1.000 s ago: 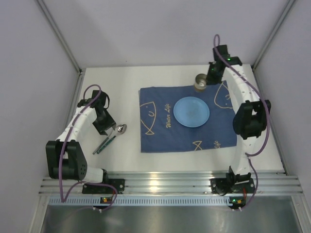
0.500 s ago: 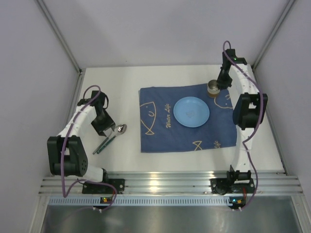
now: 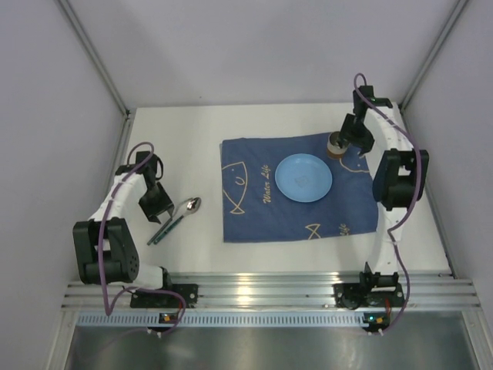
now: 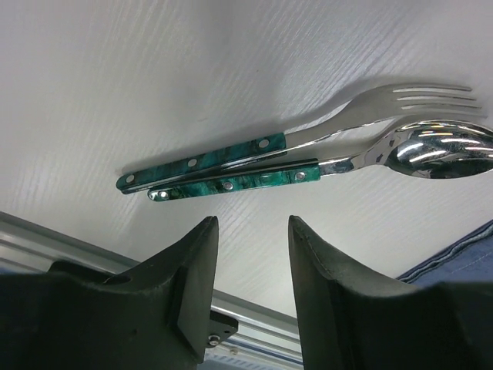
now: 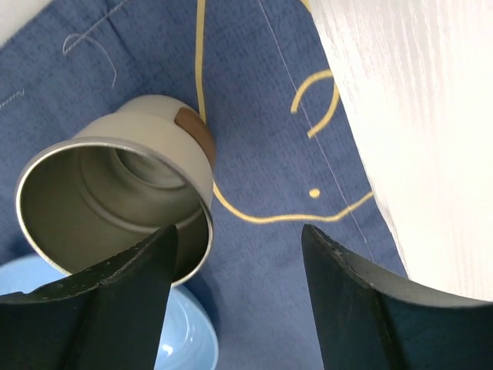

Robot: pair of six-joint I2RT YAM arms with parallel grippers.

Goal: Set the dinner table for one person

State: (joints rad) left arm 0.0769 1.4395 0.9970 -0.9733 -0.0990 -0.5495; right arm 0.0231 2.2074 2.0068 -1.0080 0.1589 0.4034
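Observation:
On the white dinner table [image 3: 192, 131] lies a dark blue fish-print cloth [image 3: 254, 193] with a light blue plate [image 3: 303, 176] on it. A metal cup [image 3: 337, 144] stands upright at the cloth's far right corner, just beyond the plate. My right gripper [image 3: 351, 139] hangs over it, open [image 5: 239, 231]; the left finger is inside the cup, the cup's wall in the gap. A green-handled fork [image 4: 202, 159] and spoon [image 4: 235, 182] lie side by side left of the cloth [image 3: 173, 220]. My left gripper [image 3: 154, 202] is open and empty [image 4: 253, 223], just short of their handles.
Aluminium rails [image 3: 262, 293] run along the near edge by the arm bases. Grey walls close in the back and both sides. Bare white tabletop [image 5: 431, 116] lies right of the cloth's edge.
The right gripper carried the cup rightward along the cloth's far edge, set it down and opened. The left gripper drew back a little from the spoon.

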